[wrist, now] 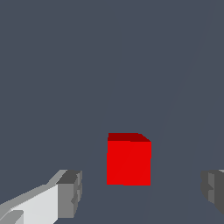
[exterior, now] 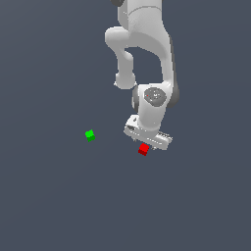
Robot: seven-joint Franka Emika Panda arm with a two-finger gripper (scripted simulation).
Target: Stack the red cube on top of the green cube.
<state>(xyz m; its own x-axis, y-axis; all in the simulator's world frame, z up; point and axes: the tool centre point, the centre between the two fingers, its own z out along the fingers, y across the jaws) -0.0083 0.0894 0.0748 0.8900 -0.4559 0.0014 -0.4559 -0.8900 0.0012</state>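
Observation:
The red cube lies on the dark grey floor just under the white gripper. In the wrist view the red cube sits between the two grey fingertips, with a wide gap on each side, touching neither. The gripper is open. The green cube rests on the floor apart from it, toward the exterior view's left and a little farther up in that picture. The wrist view does not show the green cube.
The white arm comes down from the top of the exterior view to the gripper. Plain dark grey floor lies all around both cubes.

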